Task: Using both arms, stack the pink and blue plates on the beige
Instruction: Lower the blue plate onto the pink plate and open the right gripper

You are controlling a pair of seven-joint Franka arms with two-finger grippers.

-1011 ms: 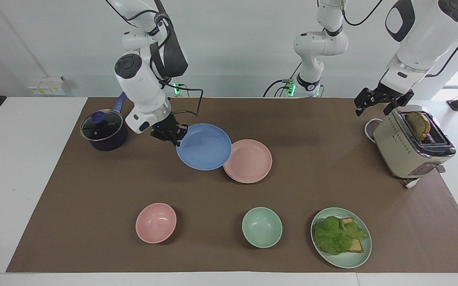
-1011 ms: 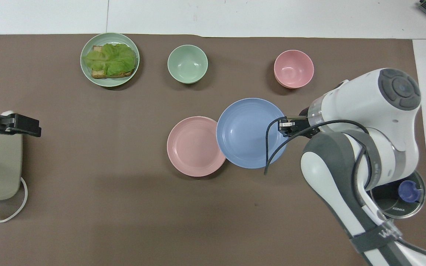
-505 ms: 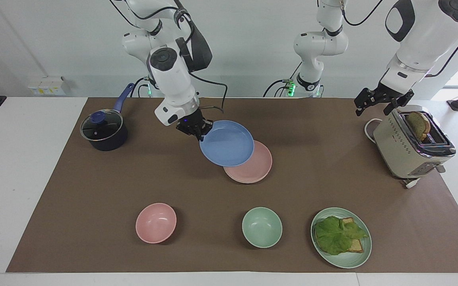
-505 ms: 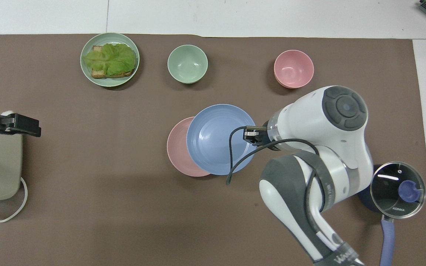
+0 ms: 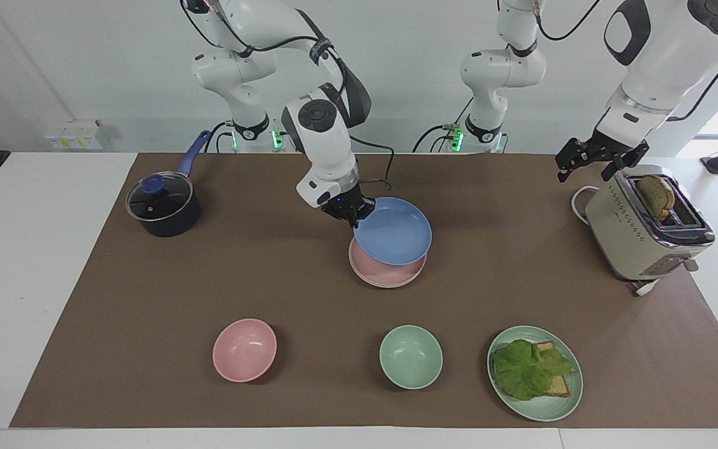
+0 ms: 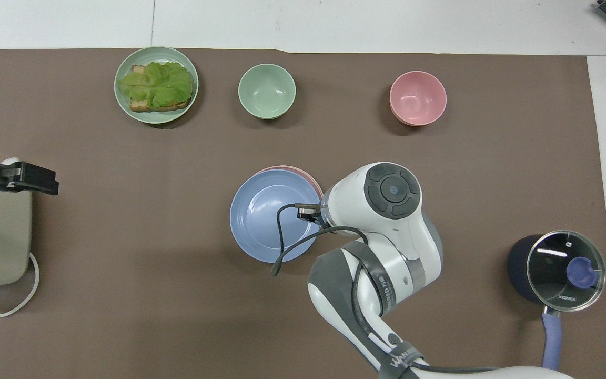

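Right gripper [image 5: 354, 214] hangs low at mid-table, fingers clamped shut, wrist angled downward. Left gripper [image 5: 596, 159] waits raised, jaws spread.

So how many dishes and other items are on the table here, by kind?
Plates: 3, namely blue plate, pink plate, green plate with lettuce and bread
Bowls: 2, namely pink bowl, green bowl
Saucepans: 1, the lidded saucepan
Toasters: 1, the toaster
Total: 7
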